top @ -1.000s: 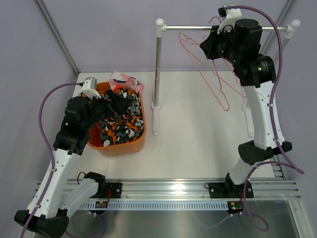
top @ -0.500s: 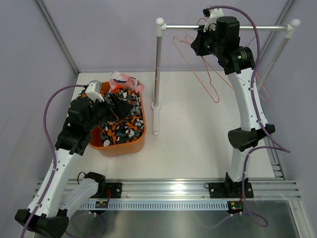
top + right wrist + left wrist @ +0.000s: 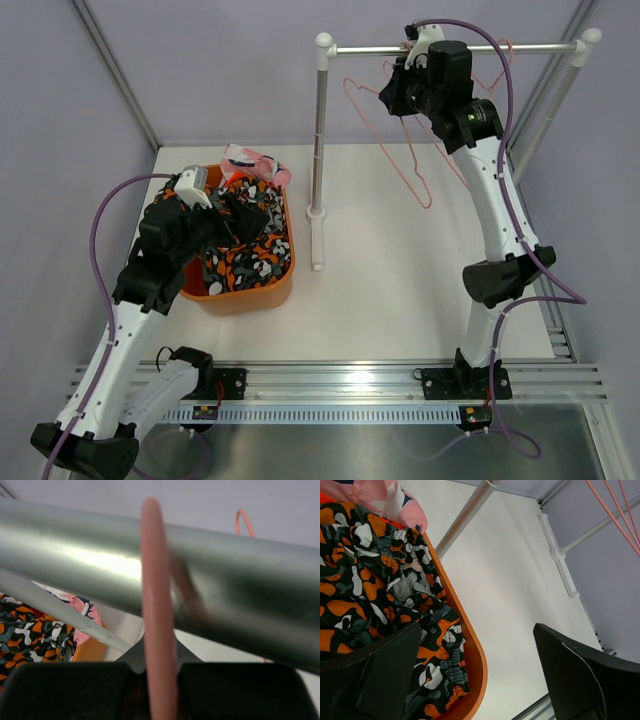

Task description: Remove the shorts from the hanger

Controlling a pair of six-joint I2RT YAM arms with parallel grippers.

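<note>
Your left gripper (image 3: 238,208) hangs wide open, holding nothing, over the black-patterned shorts (image 3: 245,262) in the orange bin (image 3: 255,296); pink shorts (image 3: 255,162) drape its far rim. Your right gripper (image 3: 395,95) is clamped on the pink hanger (image 3: 152,580), tight against the rail (image 3: 240,590).

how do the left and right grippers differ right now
The left gripper is open and empty; the right gripper is shut on the pink hanger. The left gripper sits low over the orange basket of shorts; the right gripper is raised to the metal rail. Both have dark fingers.
</note>
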